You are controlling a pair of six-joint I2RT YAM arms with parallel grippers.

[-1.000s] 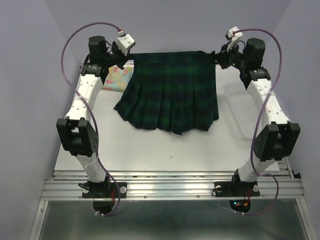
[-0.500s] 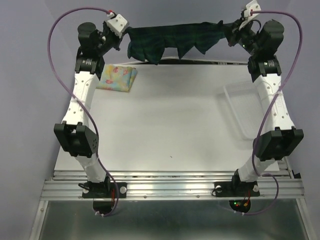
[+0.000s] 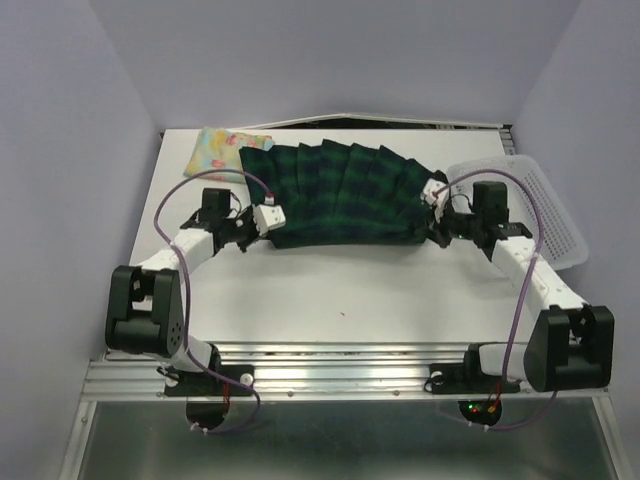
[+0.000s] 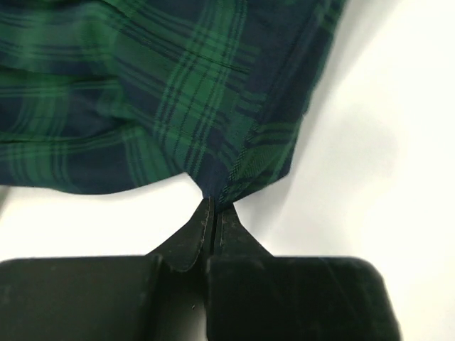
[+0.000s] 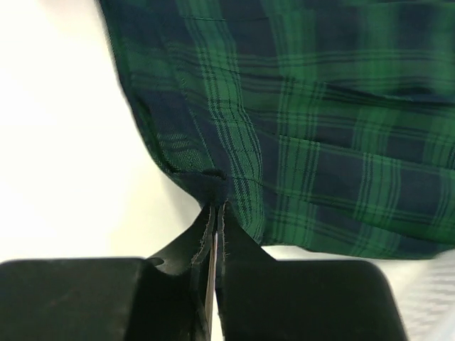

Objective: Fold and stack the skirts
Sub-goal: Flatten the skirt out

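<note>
Grippers are both clamping cloth. The left gripper [image 4: 213, 204] is pinching the near-left corner of the plaid skirt [image 3: 340, 195], with its dark tapered fingertips pressed together on a small nub of fabric. The right gripper [image 5: 217, 206] is pinching the near-right corner, its jaws closed on a bunched navy fold.

The skirt is a soft woven cloth in dark green and navy plaid with thin lighter lines. Its far part is lying on the white tabletop [image 3: 340, 290] while the waist edge is held up in the air, and its pleats are fanning out toward the far edge in a scalloped hem. The straight waist edge is running between the two grippers.

The floral skirt [image 3: 222, 152], pale yellow with a pink and blue print, is sitting folded at the far-left corner, just touching the plaid hem. The white mesh basket [image 3: 560, 205] is sitting at the right edge.

Half a second ago the plaid skirt was hanging in the air at the far edge, stretched between raised arms. Now it is partly laid out on the tabletop and the arms are drawn back and down.

Both arms are folding low, with elbows near their bases and forearms angling inward. The wrists are still well above the surface.
</note>
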